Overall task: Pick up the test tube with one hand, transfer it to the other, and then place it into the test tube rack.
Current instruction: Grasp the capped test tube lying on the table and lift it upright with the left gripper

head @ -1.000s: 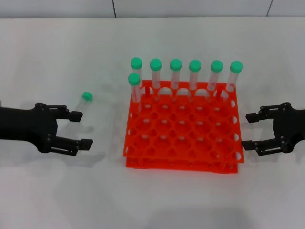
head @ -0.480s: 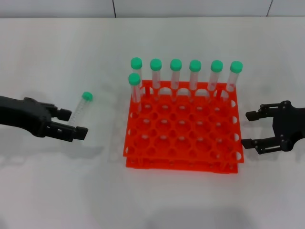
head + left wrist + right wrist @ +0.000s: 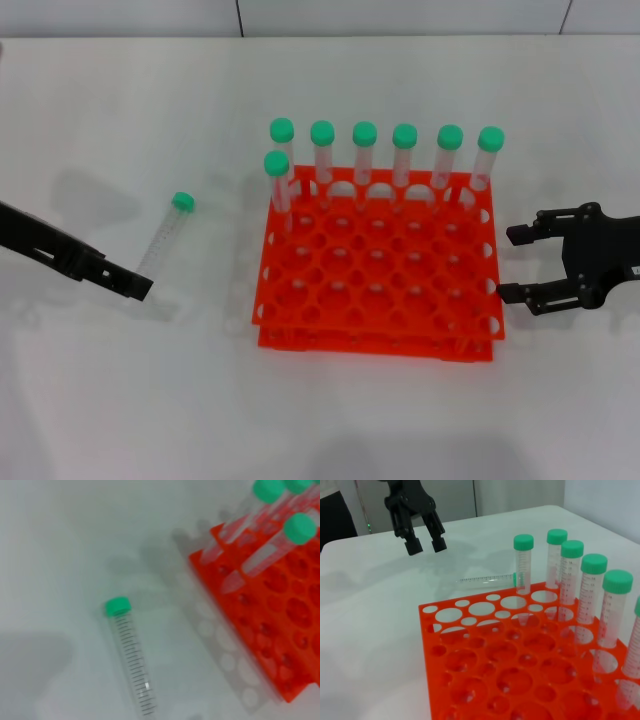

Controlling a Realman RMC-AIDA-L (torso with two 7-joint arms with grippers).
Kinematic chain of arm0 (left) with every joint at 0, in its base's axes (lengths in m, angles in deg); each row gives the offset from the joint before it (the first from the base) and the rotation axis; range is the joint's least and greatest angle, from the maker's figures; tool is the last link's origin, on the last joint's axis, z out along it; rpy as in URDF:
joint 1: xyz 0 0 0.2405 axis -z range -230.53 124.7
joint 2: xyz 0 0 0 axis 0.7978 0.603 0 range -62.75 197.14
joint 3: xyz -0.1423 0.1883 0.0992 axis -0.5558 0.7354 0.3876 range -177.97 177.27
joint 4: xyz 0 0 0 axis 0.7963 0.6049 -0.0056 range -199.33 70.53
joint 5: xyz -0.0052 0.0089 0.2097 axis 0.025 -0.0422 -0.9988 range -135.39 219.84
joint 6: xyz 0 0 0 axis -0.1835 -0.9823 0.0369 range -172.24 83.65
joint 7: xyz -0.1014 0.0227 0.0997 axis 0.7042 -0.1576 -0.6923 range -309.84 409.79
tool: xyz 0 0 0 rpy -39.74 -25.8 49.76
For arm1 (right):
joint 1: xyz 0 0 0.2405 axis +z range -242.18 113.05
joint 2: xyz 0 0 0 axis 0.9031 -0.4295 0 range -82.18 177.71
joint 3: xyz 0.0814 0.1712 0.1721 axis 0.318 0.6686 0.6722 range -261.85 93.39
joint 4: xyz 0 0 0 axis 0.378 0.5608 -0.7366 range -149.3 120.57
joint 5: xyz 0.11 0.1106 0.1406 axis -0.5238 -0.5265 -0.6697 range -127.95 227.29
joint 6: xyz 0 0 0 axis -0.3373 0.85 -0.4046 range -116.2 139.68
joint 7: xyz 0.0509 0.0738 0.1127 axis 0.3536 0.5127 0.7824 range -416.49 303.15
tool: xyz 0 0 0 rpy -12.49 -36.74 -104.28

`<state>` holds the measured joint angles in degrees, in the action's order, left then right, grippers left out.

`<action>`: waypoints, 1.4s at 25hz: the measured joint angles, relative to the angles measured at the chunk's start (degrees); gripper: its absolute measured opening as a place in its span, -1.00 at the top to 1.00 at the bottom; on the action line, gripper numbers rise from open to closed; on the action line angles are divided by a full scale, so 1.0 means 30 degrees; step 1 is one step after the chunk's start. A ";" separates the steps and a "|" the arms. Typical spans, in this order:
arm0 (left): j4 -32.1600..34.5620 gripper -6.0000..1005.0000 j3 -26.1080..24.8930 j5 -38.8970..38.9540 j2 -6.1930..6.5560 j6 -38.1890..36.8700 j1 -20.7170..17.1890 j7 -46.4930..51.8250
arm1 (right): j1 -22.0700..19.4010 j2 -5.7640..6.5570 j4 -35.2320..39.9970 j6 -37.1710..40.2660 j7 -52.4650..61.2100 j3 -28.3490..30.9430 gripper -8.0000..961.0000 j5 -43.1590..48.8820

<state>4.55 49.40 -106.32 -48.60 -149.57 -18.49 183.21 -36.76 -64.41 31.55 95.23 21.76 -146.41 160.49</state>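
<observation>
The test tube [image 3: 164, 236] lies on the white table left of the rack, its green cap [image 3: 182, 201] pointing away from me. It also shows in the left wrist view [image 3: 131, 662] and the right wrist view [image 3: 485, 581]. My left gripper [image 3: 140, 288] hovers just left of the tube's lower end, turned edge-on. In the right wrist view the left gripper [image 3: 426, 545] has its fingers apart and empty. The orange-red test tube rack [image 3: 370, 340] stands in the middle. My right gripper [image 3: 508, 264] is open and empty at the rack's right edge.
Several green-capped tubes [image 3: 364, 150] stand upright in the rack's back row, with one more in the second row at the left [image 3: 277, 175]. The rack's front holes are empty. White table lies all around.
My left gripper has rolled from flat to edge-on and drawn back left, tilting down beside the tube. My right gripper has edged slightly toward the rack. The tube has not moved.
</observation>
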 joint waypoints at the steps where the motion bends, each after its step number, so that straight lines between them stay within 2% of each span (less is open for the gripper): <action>1: -0.0016 -0.76 0.0072 -0.0336 -0.0034 0.0049 0.0206 0.0284 | 0.0045 -0.0011 0.0000 0.0000 -0.0001 -0.0003 -0.59 0.0001; 7: -0.0172 -0.74 0.0443 -0.1297 -0.0082 0.0533 0.0860 0.1166 | 0.0136 -0.0010 -0.0001 0.0200 -0.0007 -0.0013 -0.59 0.0001; 13: -0.0964 -0.71 0.0715 -0.1617 -0.0083 0.1094 0.0962 0.1548 | 0.0138 0.0144 0.0050 0.0497 0.0096 0.0078 -0.59 0.0000; 20: -0.1211 -0.66 0.0844 -0.2093 -0.0196 0.1632 0.0974 0.2025 | 0.0173 0.0173 0.0315 0.0863 0.0136 0.0123 -0.59 -0.0037; 26: -0.2275 -0.63 0.1556 -0.2519 -0.0196 0.2491 0.1224 0.2417 | 0.0352 0.0165 0.0326 0.0910 0.0139 0.0130 -0.59 -0.0046; 35: -0.3294 -0.57 0.1681 -0.3448 -0.0563 0.3767 0.1964 0.2924 | 0.0223 0.0063 0.0326 0.0956 0.0017 0.0116 -0.59 -0.0025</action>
<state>-5.33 54.44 -116.67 -50.29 -138.27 -12.60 191.98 -36.09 -64.22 32.53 98.10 21.81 -146.06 160.42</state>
